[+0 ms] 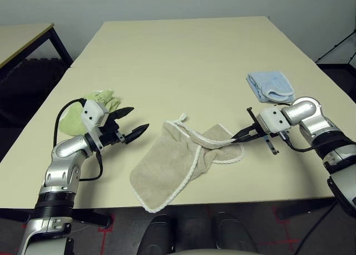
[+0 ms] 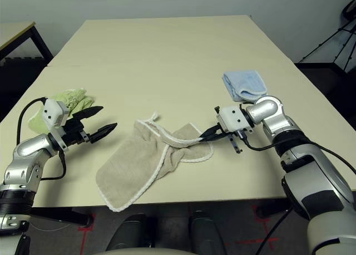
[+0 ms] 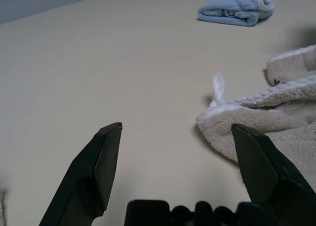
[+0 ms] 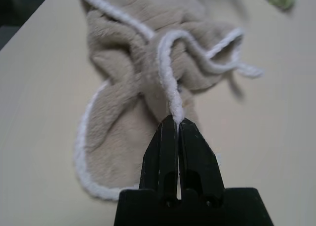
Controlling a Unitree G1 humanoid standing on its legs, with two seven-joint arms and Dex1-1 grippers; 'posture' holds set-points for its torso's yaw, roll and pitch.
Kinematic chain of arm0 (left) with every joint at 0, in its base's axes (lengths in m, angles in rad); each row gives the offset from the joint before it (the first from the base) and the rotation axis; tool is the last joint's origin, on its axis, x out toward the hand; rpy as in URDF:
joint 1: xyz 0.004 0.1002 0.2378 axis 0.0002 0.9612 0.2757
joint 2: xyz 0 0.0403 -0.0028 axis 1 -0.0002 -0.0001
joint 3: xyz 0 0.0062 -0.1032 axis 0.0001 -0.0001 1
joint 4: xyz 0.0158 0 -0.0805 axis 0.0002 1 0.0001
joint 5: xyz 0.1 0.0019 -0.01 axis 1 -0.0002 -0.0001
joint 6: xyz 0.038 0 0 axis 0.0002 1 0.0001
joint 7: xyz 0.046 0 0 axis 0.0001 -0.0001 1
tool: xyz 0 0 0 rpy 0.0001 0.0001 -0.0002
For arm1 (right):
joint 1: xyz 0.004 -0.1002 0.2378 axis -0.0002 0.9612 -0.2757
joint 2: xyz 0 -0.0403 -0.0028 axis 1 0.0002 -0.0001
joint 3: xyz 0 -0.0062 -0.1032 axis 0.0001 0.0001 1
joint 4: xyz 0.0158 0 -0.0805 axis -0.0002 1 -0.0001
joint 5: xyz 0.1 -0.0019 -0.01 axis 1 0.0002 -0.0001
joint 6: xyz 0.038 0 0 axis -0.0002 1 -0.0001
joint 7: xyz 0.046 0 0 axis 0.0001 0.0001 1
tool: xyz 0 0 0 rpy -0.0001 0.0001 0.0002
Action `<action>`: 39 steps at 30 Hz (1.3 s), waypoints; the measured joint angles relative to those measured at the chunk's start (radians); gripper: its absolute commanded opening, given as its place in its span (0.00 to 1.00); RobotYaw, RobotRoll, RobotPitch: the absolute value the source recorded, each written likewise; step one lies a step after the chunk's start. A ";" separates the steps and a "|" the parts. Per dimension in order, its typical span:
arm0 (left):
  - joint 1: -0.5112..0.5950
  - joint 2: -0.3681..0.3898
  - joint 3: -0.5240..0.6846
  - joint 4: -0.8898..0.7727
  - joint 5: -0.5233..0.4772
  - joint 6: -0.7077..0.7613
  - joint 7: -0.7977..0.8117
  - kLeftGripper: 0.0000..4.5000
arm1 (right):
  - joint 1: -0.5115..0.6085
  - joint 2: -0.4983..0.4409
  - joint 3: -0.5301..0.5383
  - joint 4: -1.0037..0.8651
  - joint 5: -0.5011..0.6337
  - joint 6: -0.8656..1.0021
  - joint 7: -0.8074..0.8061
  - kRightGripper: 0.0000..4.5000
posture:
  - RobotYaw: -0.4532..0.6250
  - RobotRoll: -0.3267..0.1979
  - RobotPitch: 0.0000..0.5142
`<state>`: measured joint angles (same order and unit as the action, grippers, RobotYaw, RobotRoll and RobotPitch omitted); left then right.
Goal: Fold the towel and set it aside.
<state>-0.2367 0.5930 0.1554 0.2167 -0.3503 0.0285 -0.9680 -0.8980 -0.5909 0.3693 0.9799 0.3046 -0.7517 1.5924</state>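
The left gripper (image 1: 135, 123) hangs low over the table's left side with its two black fingers spread wide and nothing between them — while the right gripper (image 4: 175, 123), angled down and leftward, has its fingers pinched tight together.

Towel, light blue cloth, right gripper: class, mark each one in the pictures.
towel (image 1: 161, 171), left eye view, flat beige middle
light blue cloth (image 1: 271, 86), left eye view, folded top
right gripper (image 4: 176, 125), right wrist view, fingertips pinching white edging
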 measured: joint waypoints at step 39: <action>-0.149 -0.040 -0.184 0.028 0.023 0.051 -0.192 1.00 | -0.466 0.160 -0.200 0.186 -0.497 -0.205 -1.075 0.02 | 0.42 0.62 0.11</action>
<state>-0.3860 0.5533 -0.0288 0.2449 -0.3269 0.0791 -1.1600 -1.3642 -0.4308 0.1690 1.1660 -0.1923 -0.9569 0.5175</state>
